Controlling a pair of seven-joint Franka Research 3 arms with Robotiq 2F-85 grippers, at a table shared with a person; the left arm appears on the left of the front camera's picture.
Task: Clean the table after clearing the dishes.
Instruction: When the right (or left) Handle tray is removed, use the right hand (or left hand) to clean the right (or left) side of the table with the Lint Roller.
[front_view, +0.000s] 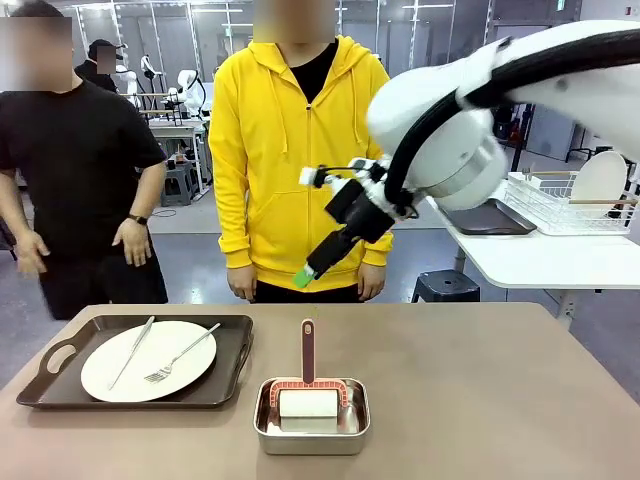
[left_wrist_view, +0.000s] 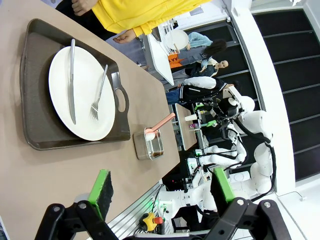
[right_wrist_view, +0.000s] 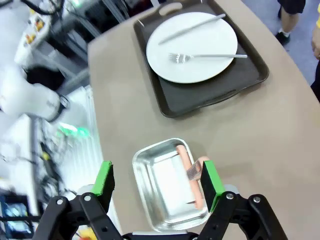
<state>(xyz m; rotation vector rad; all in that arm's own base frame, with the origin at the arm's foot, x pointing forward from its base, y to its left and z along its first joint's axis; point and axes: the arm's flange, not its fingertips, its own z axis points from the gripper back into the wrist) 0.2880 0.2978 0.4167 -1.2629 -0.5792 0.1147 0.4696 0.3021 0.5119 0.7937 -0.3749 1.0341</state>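
Right wrist view: right claw (right_wrist_view: 156, 177), wide open, empty, hangs over the pan (right_wrist_view: 148, 156), moving high above the table.

- Nothing readable anywhere: no text, brand, number or sign comes through.
- Closest thing is in the left wrist view: an orange patch (left_wrist_view: 173, 61) far off by the white side table (left_wrist_view: 156, 52). It might have marks on it, but it's sideways and too tiny to make out.
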